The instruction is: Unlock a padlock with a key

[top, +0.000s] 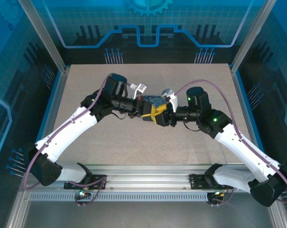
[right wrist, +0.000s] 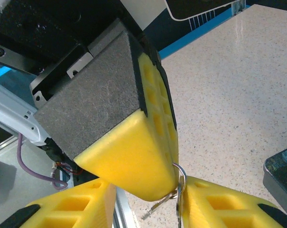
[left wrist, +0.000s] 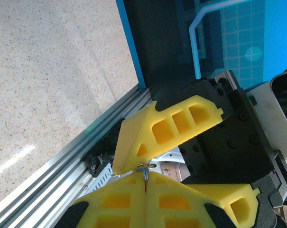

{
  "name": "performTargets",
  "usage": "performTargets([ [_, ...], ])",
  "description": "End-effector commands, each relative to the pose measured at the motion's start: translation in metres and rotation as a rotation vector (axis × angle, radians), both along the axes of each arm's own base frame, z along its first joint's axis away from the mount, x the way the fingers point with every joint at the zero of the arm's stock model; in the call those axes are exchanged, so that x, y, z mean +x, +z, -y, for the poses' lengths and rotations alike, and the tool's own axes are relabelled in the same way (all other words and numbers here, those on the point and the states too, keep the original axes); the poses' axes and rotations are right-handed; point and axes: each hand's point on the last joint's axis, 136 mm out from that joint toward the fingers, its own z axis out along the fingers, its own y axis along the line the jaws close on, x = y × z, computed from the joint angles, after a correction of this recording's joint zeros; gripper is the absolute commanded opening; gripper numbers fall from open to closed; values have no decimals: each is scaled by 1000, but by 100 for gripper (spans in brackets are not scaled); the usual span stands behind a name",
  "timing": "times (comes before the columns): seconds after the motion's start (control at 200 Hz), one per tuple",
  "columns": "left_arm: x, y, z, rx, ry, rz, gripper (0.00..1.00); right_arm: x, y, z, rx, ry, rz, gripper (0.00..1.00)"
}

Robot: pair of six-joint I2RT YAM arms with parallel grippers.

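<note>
Closest in, between the yellow foam fingers of our left gripper [left wrist: 145, 192], sits the key [left wrist: 145, 181]. It is a thin dark sliver of metal pinched edge-on in the seam where the two pads meet, so this gripper is clamped on it. Just past the fingertips, a small wire ring [left wrist: 151, 166] pokes out at the end of the key.

Around that tip stands our right gripper [right wrist: 148, 185]. Its jaws are spread, one finger on either side of the left gripper's closed pair, and they pinch nothing of their own. From its own camera the ring hangs against the inner face of one finger. A small metal piece [right wrist: 155, 209] dangles below the ring; whether it is a second key we cannot tell.

We judge this to be a hand-over or re-grip of the key, ahead of any insertion. To do it well, we should close the right fingers on the ring end, squarely across the flat. The left should release only once that hold is firm. So little metal shows that a skewed pinch could twist the blade or drop it.

Beyond the fingers lies the speckled table [left wrist: 48, 85]. In the overhead view a blue object [top: 155, 101] sits just past both grippers; what it is we cannot tell.
</note>
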Motion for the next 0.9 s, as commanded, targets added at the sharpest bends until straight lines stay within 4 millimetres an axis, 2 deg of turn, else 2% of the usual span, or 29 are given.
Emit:
performTargets([
  [0.0,-6,10,3,-17,-47,14,0,-2,15,4,13,14,29,40],
  [0.1,-8,8,3,-10,-57,9,0,-2,17,9,7,5,33,36],
  [0.235,-9,4,2,1,-62,4,0,-2,18,13,-1,3,34,34],
  [0.355,-9,4,3,1,-65,1,0,-2,17,12,-5,11,26,27],
  [0.75,-12,0,2,18,-88,9,0,2,14,16,-34,-3,17,11],
  [0.825,-13,1,2,18,-93,16,0,2,12,16,-42,0,12,13],
  [0.895,-12,2,1,20,-92,21,0,3,14,16,-40,-4,13,30],
])
